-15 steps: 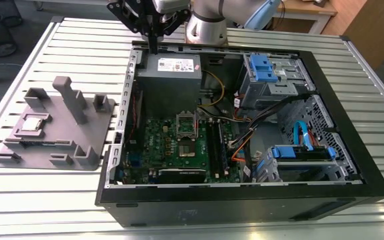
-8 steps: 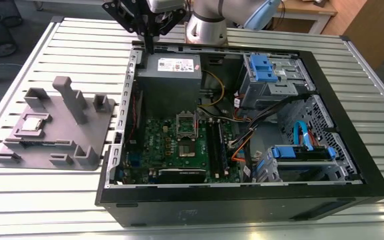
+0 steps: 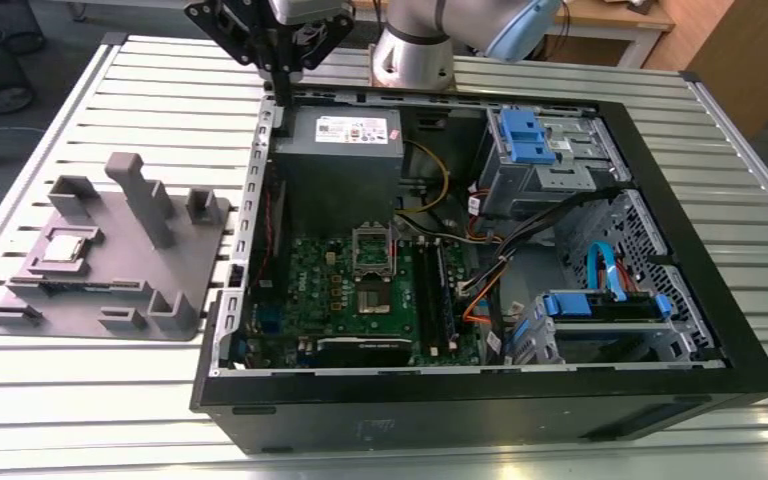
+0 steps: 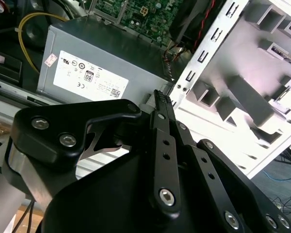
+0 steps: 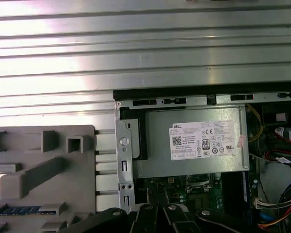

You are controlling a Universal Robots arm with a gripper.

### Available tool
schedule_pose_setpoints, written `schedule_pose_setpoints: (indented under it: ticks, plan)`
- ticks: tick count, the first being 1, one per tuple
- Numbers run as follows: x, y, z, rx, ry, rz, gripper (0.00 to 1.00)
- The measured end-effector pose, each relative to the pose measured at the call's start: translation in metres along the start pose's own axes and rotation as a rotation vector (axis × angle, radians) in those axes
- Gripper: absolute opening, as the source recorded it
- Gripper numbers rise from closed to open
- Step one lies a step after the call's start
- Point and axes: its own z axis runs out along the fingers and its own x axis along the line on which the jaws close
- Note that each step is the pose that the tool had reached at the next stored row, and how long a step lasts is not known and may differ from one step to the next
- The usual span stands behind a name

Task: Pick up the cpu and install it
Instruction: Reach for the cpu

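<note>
I see the open computer case (image 3: 491, 400) filling the exterior view's centre and right, and the grey tray (image 3: 204, 250) at middle left. My gripper (image 3: 277, 90), fingers pressed together and empty, hangs near the case's upper left corner. The cpu (image 3: 64, 249) lies on the tray, well apart, toward lower left.
</note>
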Motion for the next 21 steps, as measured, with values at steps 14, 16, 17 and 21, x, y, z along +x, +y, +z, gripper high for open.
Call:
schedule_pose_setpoints:
  ticks: [14,16,17,21]
  plan:
    - [0.0042,-0.0003,-0.0001,0.0,-0.0001,0.0,0.11]
    - [0.0054,-0.0005,-0.0002,0.0,0.0,0.0,0.11]
    - [0.0063,-0.0005,-0.0002,0.0,0.0,0.0,0.11]
    - [0.0113,-0.0008,-0.0003,0.0,-0.0001,0.0,0.11]
